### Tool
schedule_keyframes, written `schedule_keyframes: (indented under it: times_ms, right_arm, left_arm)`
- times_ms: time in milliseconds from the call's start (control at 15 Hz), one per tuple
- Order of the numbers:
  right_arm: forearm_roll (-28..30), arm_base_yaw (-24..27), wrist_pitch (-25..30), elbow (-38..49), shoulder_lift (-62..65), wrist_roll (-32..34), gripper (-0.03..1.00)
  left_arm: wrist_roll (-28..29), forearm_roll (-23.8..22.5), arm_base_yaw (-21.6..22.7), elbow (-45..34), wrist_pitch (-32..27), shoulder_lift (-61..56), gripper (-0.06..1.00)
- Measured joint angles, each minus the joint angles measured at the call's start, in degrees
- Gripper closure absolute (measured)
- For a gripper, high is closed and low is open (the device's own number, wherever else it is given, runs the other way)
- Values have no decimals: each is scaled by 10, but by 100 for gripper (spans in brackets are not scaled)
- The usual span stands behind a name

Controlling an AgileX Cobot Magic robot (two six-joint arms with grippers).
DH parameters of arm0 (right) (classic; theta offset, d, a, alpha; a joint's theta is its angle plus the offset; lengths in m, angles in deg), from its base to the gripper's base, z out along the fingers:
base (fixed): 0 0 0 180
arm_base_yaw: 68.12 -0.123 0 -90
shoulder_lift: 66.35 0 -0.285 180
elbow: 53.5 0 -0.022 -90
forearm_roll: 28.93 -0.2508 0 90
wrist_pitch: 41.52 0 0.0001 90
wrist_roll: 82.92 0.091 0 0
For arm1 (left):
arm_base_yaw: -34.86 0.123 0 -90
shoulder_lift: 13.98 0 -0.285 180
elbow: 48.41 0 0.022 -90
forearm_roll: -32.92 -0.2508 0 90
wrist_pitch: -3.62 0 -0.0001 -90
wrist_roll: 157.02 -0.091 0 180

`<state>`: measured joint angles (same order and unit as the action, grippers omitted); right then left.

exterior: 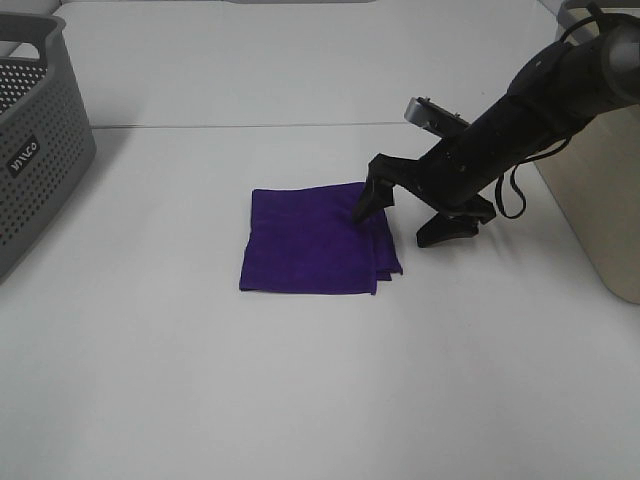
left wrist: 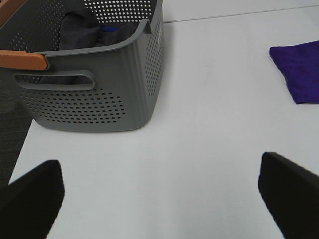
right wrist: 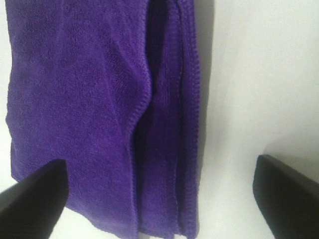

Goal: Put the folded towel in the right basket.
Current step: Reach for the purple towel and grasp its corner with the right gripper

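Observation:
A folded purple towel [exterior: 315, 240] lies flat on the white table [exterior: 300, 380], also filling the right wrist view [right wrist: 99, 114] and showing at one edge of the left wrist view [left wrist: 299, 69]. My right gripper [exterior: 405, 222] is open, low over the towel's right edge: one finger above the cloth, the other on the bare table beside it. The right basket [exterior: 600, 210], beige, stands at the right edge behind the arm. My left gripper [left wrist: 164, 199] is open and empty, out of the exterior view.
A grey perforated basket [exterior: 35, 140] stands at the far left; in the left wrist view [left wrist: 94, 74] it holds dark cloth and has an orange handle. A table seam runs across the back.

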<state>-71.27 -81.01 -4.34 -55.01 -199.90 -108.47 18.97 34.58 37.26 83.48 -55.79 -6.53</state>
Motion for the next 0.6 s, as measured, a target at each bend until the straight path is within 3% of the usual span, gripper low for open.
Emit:
schedule_keyframes:
  times_ms: [267, 400, 600]
  right_arm:
    - [-17, 0, 7, -4, -11, 0, 1]
    - [-60, -6, 14, -10, -28, 0, 4]
    - [-95, -52, 7, -17, -48, -1, 10]
  left_arm:
    - [0, 0, 0, 0, 0, 0, -5]
    - [0, 0, 0, 0, 0, 0, -5]
    - [0, 0, 0, 0, 0, 0, -5]
